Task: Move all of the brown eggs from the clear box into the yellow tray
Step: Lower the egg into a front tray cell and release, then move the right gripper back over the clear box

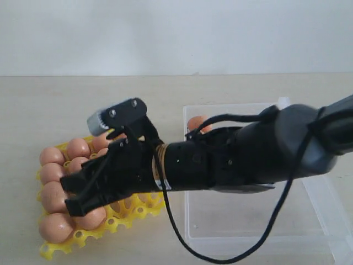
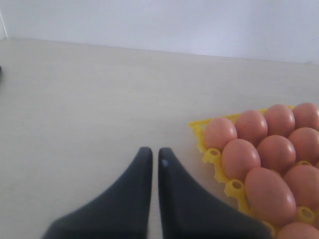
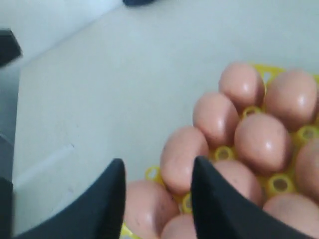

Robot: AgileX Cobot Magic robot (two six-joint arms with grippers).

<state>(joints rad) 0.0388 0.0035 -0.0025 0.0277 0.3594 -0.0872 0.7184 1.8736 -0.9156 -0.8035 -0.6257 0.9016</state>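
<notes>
The brown eggs point(image 1: 55, 227) are pinkish-tan, some faintly speckled darker, with pale glints. The yellow tray point(image 1: 83, 238) is bright yellow. The clear box point(image 1: 231, 106) is colourless and see-through. The worktop point(image 1: 83, 105) is pale beige, and the wall point(image 1: 165, 33) is white. The right hand point(image 1: 71, 194), the left hand point(image 2: 154, 152) and the cable point(image 1: 171, 226) are black.

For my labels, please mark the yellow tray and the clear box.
yellow tray point(image 1: 48, 251): exterior view, on its bare corner rim.
clear box point(image 1: 242, 221): exterior view, on its bare floor.
</notes>
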